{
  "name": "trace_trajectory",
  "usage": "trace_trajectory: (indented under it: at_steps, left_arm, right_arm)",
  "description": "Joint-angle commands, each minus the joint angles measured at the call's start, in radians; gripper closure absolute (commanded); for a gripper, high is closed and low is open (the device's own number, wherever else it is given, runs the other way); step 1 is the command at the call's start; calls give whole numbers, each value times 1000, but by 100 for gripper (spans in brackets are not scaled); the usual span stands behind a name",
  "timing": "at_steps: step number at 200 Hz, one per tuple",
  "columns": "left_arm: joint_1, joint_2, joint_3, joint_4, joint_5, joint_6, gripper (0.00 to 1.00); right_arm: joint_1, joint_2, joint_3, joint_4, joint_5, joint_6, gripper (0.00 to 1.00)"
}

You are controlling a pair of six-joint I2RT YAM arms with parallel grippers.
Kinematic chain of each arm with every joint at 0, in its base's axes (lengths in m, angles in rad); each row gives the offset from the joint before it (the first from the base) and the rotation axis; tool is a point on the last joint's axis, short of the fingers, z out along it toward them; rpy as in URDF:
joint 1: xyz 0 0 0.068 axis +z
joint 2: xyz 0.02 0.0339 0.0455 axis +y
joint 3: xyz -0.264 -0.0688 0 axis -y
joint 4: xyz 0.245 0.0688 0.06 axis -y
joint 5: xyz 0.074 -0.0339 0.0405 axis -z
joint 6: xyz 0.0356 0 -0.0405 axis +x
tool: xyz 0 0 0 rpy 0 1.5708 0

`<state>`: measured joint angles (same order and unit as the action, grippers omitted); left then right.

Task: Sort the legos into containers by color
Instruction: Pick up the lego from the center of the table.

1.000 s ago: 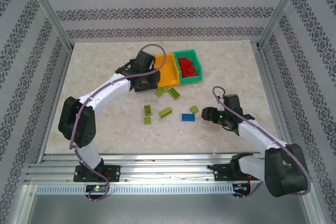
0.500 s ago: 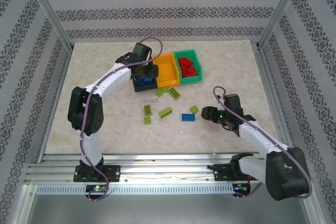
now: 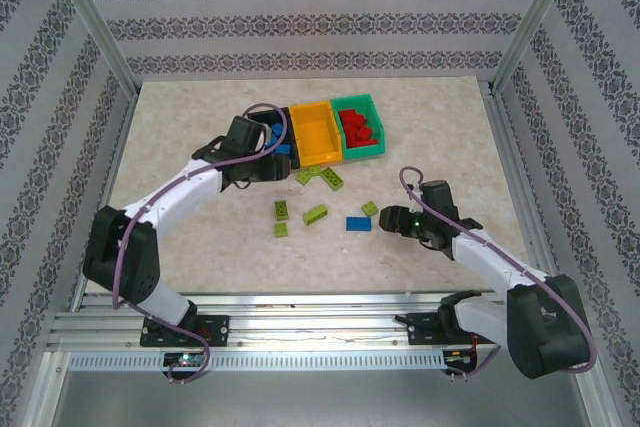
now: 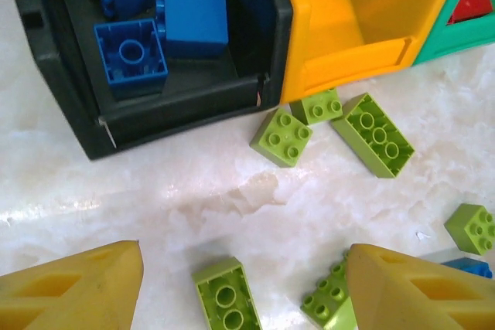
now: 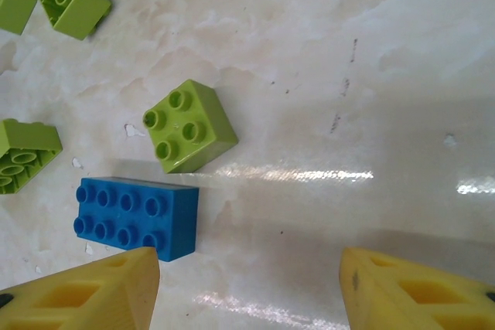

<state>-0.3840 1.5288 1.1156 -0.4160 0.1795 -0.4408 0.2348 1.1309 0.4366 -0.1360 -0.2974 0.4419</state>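
The black bin [image 3: 272, 133] holds blue legos [image 4: 131, 52], the orange-yellow bin [image 3: 318, 135] beside it shows a bare floor, and the teal bin [image 3: 360, 127] holds red ones. My left gripper [image 3: 262, 169] hangs just in front of the black bin [image 4: 186, 106], open [image 4: 244, 284], high above a lime lego [image 4: 226, 299] on the table. Several lime legos [image 3: 316, 213] and one blue lego [image 3: 358, 223] lie loose mid-table. My right gripper [image 3: 390, 219] is open [image 5: 247, 284] just right of that blue lego [image 5: 138, 216], with bare tabletop between its fingers.
Three lime bricks [image 3: 326, 177] lie close to the front of the orange bin [image 4: 348, 59]. A square lime brick [image 5: 189, 124] sits just beyond the blue one. Aluminium frame posts [image 3: 100, 37] and patterned walls ring the marble table [image 3: 450, 127].
My left gripper opened over the black bin, where blue bricks now show, then drew back toward me and lower. The right arm has barely moved.
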Motion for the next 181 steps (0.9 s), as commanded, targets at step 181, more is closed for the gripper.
trace_trajectory:
  at_steps: [181]
  left_arm:
    - [-54, -330, -479, 212, 64, -278, 31]
  right_arm:
    - [317, 217, 159, 8, 170, 68, 19]
